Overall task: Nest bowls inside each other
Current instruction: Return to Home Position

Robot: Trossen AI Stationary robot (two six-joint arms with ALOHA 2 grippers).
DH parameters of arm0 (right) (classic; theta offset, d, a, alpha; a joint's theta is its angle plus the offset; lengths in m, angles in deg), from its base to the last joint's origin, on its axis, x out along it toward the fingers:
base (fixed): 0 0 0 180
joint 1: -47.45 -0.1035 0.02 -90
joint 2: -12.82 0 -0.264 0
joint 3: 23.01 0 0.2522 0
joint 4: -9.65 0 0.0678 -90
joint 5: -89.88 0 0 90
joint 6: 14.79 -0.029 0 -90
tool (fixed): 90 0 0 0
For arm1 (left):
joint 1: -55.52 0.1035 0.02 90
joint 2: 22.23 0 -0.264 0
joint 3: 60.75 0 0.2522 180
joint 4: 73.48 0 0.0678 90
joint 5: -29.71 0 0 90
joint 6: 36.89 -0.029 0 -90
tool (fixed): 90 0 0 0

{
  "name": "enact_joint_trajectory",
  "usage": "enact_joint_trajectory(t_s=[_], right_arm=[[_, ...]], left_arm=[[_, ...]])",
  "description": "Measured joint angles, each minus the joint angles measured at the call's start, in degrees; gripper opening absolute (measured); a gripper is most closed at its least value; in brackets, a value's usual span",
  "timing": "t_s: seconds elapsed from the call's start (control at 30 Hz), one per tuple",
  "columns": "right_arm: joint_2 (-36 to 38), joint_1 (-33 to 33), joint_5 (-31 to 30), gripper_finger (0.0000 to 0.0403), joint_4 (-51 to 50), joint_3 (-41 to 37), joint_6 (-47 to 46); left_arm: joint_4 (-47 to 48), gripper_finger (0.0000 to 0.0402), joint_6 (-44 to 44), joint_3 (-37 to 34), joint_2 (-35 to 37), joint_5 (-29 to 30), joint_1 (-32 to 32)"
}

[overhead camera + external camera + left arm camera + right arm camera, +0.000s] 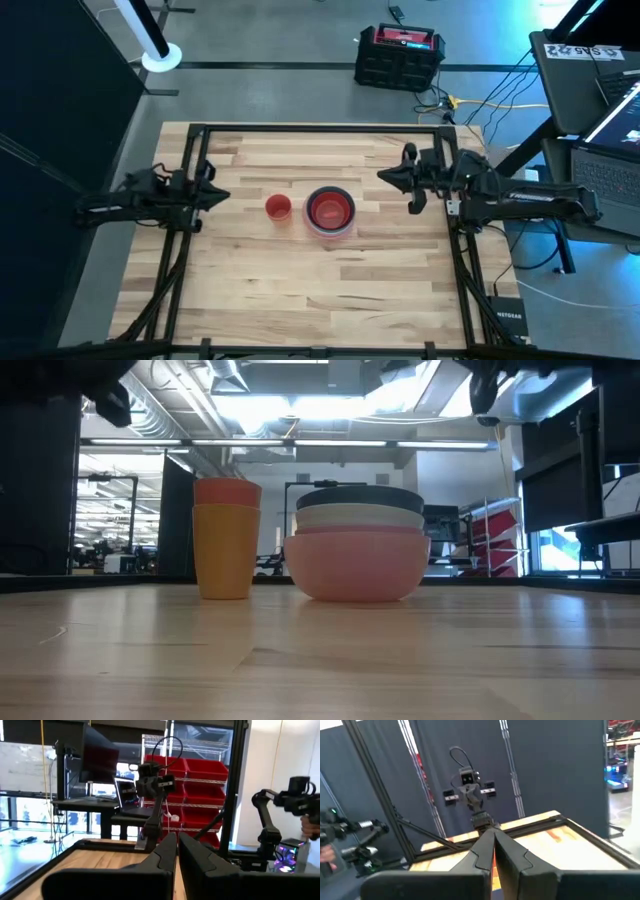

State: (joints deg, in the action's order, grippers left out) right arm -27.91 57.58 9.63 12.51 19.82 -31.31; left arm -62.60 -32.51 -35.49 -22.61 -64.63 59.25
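The bowls stand nested in one stack [329,211] at the table's middle. In the low view the larger pale-pink bowl [357,565] rests by its base on the wood, with a white bowl [360,517] and a dark blue one [360,498] inside it. From above, a red bowl [329,208] shows innermost. My left gripper [222,195] hangs shut at the left edge, pointing at the middle [177,840]. My right gripper [382,177] hangs shut at the right, well clear of the stack [493,837]. Neither holds anything.
Just left of the bowls stands a narrow mustard-yellow cup [226,550] with a red cup [227,491] set in it, also seen from above as the red cup [278,207]. A black frame rail [320,128] runs along the far edge. Bare wood lies toward the near edge.
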Motion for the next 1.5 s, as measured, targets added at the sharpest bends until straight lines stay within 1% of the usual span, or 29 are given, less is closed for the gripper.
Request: enact_joint_trajectory(t_s=[0.57,0.67,0.83,1.0,1.5], right_arm=[[0.21,-0.02,3.75,0.0000,19.49,-15.10,-0.64],[1.42,0.02,3.84,0.0000,21.94,-18.45,-1.97],[5.37,0.02,3.82,0.0000,21.98,-21.10,-3.19],[11.74,0.04,2.71,0.0000,20.63,-22.34,-2.81],[31.19,0.02,-1.75,0.0000,6.31,-27.75,-0.14]], left_arm=[[-11.60,0.0000,1.59,-9.23,0.00,0.02,0.02],[-11.93,0.0000,1.91,-9.46,0.00,0.02,0.02],[-13.64,0.0000,2.67,-9.46,0.00,0.02,0.02],[-13.73,0.0000,3.05,-9.46,0.00,0.02,0.02],[-13.62,0.0000,4.05,-9.46,0.00,0.02,0.00]])
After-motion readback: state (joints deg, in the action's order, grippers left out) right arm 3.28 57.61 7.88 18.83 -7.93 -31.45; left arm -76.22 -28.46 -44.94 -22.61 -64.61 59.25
